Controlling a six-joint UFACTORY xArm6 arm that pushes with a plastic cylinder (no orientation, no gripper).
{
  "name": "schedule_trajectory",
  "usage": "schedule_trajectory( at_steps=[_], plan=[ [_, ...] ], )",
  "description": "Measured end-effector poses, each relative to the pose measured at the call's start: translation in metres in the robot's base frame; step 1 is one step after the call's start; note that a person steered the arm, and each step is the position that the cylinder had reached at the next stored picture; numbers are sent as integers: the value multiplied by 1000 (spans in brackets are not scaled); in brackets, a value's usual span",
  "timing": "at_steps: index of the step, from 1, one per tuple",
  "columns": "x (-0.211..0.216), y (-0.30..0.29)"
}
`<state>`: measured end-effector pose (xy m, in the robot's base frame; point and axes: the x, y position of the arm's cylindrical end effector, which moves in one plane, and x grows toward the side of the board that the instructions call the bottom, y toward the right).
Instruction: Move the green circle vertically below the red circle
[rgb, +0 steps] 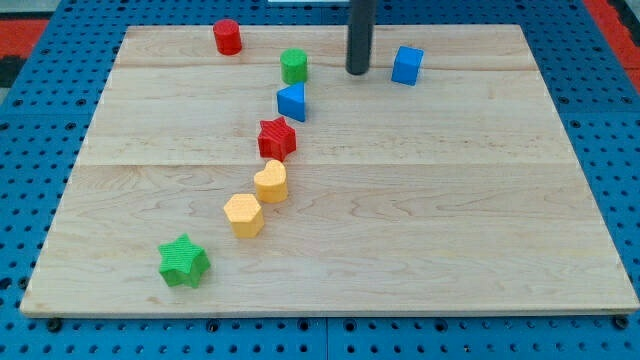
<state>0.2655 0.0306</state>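
The green circle (294, 66) is a short green cylinder near the view's top, left of centre. The red circle (227, 36) is a red cylinder further up and to the left, near the board's top edge. My tip (357, 72) is the lower end of the dark rod, standing to the right of the green circle with a gap between them. It touches no block.
A blue cube (407, 65) sits right of my tip. A blue triangle (292, 101), a red star (277, 138), a yellow heart (271, 182), a yellow hexagon (244, 214) and a green star (183, 261) run diagonally down-left. The wooden board (450, 200) lies on a blue pegboard.
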Motion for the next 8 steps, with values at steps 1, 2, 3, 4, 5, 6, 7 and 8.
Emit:
schedule_trajectory(
  at_steps=[1, 2, 3, 4, 5, 6, 7, 8],
  plan=[
    [-18, -42],
    [9, -84],
    [13, -24],
    [28, -34],
    [28, -92],
    [71, -96],
    [69, -121],
    [38, -126]
  ],
)
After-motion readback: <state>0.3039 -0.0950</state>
